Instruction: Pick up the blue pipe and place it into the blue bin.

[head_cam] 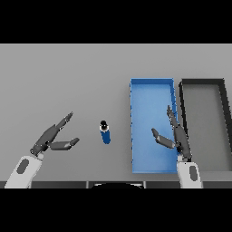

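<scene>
The blue pipe (105, 132), a short blue cylinder with a dark top end, stands on the grey table just left of the blue bin (140, 90). My left hand (50, 138) hovers to the pipe's left, open, fingers straight and thumb spread, a clear gap away from it. My right hand (176, 136) is open over the right part of the blue bin, thumb pointing left. Neither hand touches the pipe. The blue bin holds nothing.
A dark grey bin (223, 104) sits directly right of the blue bin, their walls nearly touching. The grey table (68, 77) stretches wide behind and left of the pipe.
</scene>
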